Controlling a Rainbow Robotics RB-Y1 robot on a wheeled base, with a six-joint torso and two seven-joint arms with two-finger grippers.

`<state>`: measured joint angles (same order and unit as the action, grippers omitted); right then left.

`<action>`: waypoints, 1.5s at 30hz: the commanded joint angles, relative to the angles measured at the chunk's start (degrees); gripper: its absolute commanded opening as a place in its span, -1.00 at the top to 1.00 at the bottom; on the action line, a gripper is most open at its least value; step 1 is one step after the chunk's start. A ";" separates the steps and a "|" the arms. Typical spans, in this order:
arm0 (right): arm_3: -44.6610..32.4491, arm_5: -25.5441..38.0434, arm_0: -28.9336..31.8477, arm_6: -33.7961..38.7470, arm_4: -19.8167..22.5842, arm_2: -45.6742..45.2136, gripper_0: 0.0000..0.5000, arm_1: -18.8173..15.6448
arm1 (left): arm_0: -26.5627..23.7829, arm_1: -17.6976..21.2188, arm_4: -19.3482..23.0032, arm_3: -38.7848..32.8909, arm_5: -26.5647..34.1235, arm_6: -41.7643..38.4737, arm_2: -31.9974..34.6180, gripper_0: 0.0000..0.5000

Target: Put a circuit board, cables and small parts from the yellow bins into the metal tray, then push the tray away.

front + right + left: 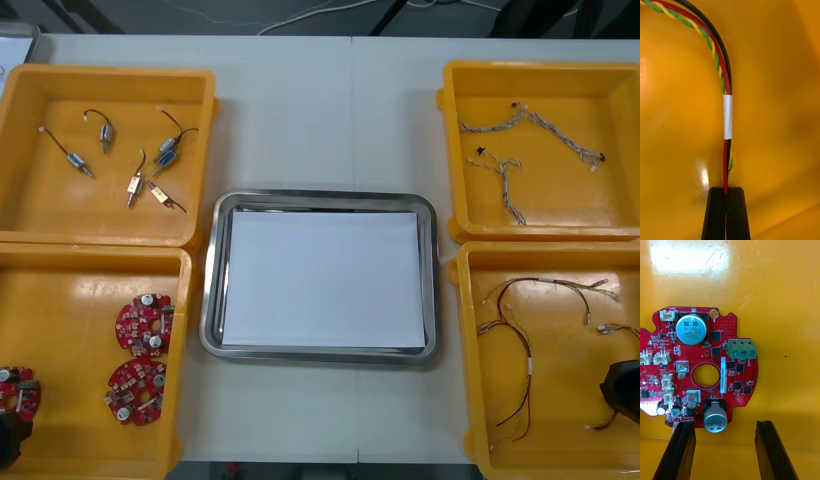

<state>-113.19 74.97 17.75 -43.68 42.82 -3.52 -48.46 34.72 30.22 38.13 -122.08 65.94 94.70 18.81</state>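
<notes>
Pinching cable (727, 116), right gripper (726, 189), left gripper (724, 423) spread, circuit board (703, 367) just beyond

I count four yellow bins (100, 215) on one bench (320, 110), and two metal trays (212, 300).

There are three round red circuit boards (145, 325), one of them partly cut off at the edge of the front view.

The small metal parts (68, 152) come to six.

There are two twisted blue and white cables (530, 122).

Of the red, black and yellow cables (525, 365) I make out at least two; they lie too tangled for a firm count.

My own end effectors number two: the left end effector (724, 423) and the right end effector (726, 189).
</notes>
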 commanded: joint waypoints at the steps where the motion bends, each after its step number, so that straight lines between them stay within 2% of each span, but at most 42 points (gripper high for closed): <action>1: -0.80 5.10 -5.36 3.42 1.12 -0.26 1.00 0.56 | 0.88 -0.78 -1.21 0.00 -0.55 3.47 -0.88 -0.84; 8: -3.18 11.25 -8.87 4.48 2.27 -0.34 1.00 1.70 | 0.09 -0.78 -1.56 0.53 -0.55 3.12 -0.97 -0.81; 13: -5.81 16.17 -10.28 5.09 2.53 -0.96 1.00 4.95 | -0.79 -0.78 -1.65 0.88 -0.55 3.03 -0.97 -0.78; 21: -8.80 19.86 -10.28 5.71 2.00 -0.87 1.00 9.52 | -1.76 -0.78 -1.74 1.50 -0.55 2.86 -1.06 -0.69; 25: -9.42 20.92 -10.19 5.79 1.91 -0.87 1.00 11.37 | -2.20 -0.78 -1.74 1.50 -0.81 2.59 -1.41 -0.55; 28: -9.42 21.18 -10.19 5.53 1.74 -0.87 1.00 11.90 | -2.46 -0.78 -1.74 1.50 -1.25 2.51 -1.67 -0.36; 30: -9.51 21.10 -10.19 5.44 1.83 -0.87 0.88 11.99 | -2.64 -0.78 -1.74 1.50 -1.25 2.51 -1.67 -0.13; 31: -9.42 21.10 -10.19 5.44 1.83 -0.87 0.67 11.99 | -2.81 -0.78 -1.65 1.50 -1.25 2.51 -1.76 0.08; 32: -9.51 21.01 -10.28 5.44 1.83 -0.87 0.17 11.90 | -2.81 -0.78 -1.65 1.50 -1.25 2.42 -1.85 0.29; 33: -9.51 21.01 -10.28 5.36 1.74 -0.87 -0.18 11.90 | -2.90 -0.78 -1.65 1.50 -1.25 2.42 -1.85 0.40; 34: -9.51 21.01 -10.28 5.36 1.65 -0.87 -0.78 11.99 | -2.90 -0.78 -1.56 1.50 -1.25 2.51 -1.85 0.62; 35: -9.51 21.01 -10.28 5.36 1.47 -0.96 -1.00 11.90 | -2.90 -0.78 -1.48 1.50 -1.25 2.51 -1.85 0.86; 36: -9.51 20.92 -10.28 5.44 1.39 -0.96 -1.00 11.90 | -2.90 -0.69 -1.56 1.50 -1.34 2.51 -1.85 0.99; 45: -11.09 21.01 -10.63 6.50 0.77 -3.77 -1.00 11.90 | -3.43 -0.51 -1.21 1.50 -1.43 2.24 -1.85 1.00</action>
<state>-121.79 95.51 8.10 -39.65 44.10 -4.32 -37.11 32.45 30.22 36.99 -120.36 65.18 94.70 17.78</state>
